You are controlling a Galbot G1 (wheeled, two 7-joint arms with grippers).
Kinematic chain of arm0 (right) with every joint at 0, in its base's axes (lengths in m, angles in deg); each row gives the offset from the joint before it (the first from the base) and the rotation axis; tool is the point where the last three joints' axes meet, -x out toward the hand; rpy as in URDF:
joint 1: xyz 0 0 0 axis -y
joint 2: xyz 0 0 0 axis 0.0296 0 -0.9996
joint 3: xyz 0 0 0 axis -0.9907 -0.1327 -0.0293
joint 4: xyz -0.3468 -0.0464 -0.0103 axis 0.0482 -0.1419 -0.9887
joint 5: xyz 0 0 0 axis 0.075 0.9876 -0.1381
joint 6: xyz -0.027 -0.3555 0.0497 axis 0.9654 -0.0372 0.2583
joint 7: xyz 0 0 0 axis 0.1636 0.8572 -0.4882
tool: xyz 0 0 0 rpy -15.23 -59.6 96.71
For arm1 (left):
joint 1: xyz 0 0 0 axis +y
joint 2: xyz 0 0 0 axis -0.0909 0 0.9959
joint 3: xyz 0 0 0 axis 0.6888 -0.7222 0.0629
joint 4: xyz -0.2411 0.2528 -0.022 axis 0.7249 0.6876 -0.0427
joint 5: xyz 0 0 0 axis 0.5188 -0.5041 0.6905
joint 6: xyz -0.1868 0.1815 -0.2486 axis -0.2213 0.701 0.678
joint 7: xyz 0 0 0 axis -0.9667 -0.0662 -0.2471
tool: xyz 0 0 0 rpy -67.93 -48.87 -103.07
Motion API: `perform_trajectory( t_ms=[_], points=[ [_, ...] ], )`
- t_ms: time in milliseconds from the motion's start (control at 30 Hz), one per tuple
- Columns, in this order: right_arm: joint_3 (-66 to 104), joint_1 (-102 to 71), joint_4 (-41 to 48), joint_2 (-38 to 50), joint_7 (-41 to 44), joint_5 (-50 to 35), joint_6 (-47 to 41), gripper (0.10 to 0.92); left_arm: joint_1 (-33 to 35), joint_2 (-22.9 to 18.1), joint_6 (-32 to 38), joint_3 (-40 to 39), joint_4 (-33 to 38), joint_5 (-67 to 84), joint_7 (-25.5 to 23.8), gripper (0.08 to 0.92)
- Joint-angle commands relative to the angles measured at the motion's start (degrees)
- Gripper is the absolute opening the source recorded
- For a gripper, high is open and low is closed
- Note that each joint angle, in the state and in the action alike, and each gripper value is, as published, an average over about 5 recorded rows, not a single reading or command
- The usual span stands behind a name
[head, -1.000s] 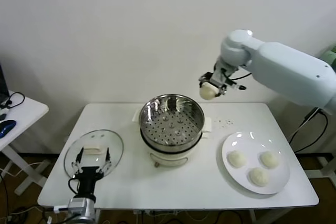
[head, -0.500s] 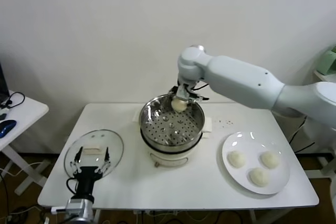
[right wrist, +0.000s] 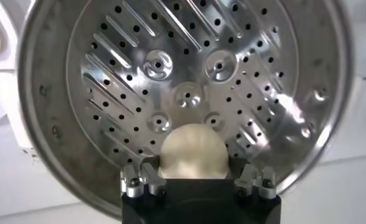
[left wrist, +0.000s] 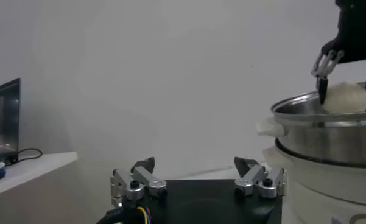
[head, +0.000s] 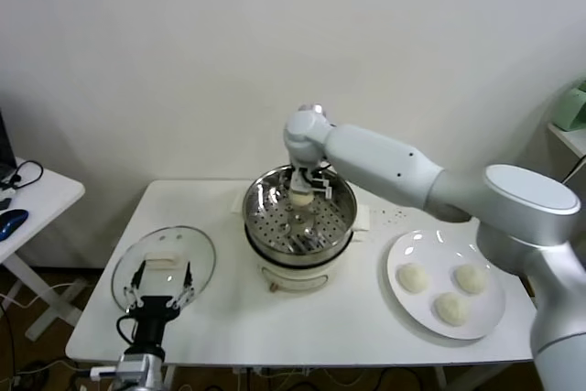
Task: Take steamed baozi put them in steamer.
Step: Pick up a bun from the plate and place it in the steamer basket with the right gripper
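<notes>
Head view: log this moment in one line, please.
right gripper: holds baozi over steamer | plate: three buns | left gripper: idle, open, near lid

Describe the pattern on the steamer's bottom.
Shiny steel steamer floor: round holes, slanted slots, raised dimples; clearest in the right wrist view.

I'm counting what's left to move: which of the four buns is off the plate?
The bun held in the right gripper over the steamer. The other three lie on the white plate at the table's right.
</notes>
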Motion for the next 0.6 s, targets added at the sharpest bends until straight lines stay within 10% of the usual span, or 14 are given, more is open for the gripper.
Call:
perform_trajectory(
  t_ms=[33, 600],
  points=[
    [0.6, -2.4, 2.1, -1.8, -0.3, 4.0, 1.5, 0.729, 0.4, 0.5, 0.3, 0.0, -0.2, -0.3, 0.0, 0.823],
    [2.0, -3.5, 2.1, -1.2, -1.8, 6.9, 4.0, 0.821, 0.7, 0.2, 0.8, 0.1, -0.7, -0.8, 0.1, 0.823]
  ],
)
